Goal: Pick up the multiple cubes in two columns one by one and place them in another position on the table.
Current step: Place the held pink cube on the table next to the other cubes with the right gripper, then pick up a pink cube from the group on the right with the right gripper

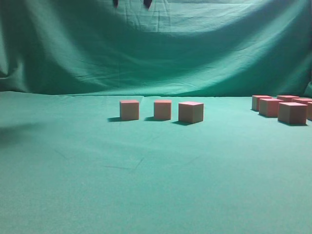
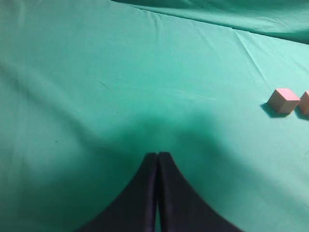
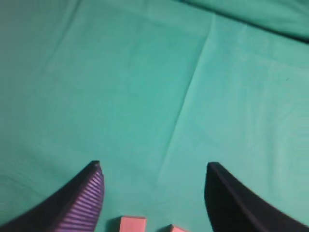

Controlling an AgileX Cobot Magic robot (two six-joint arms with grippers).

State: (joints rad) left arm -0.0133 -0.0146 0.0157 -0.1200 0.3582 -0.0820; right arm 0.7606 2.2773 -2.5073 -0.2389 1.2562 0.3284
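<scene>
While the right gripper (image 3: 153, 193) hangs high above the broad table of wrinkled matte green cloth (image 1: 146, 185), its two dark fingers stand well apart with nothing between them, and only the tips show at the top edge of the exterior view. Below it, the wrist camera catches two small salmon-pink matte cubes (image 3: 133, 224) peeking in at the bottom of the picture, under the gap between the fingers and toward the wrist side, so the pick looks to turn on drawing back and dropping straight down. Across the table, three such cubes stand in a row near the middle (image 1: 162, 109), set apart from one another, and a tighter cluster of cubes (image 1: 282, 107) sits at the right edge toward the back; which of these the wrist camera sees I cannot tell. The left gripper (image 2: 158, 159) is pressed closed and empty, hovering over bare cloth, with one pink cube off to its right and another just beside that at the picture's edge. Being cubes, they offer no long axis to line up with. The open right gripper is clearly the better placed.
</scene>
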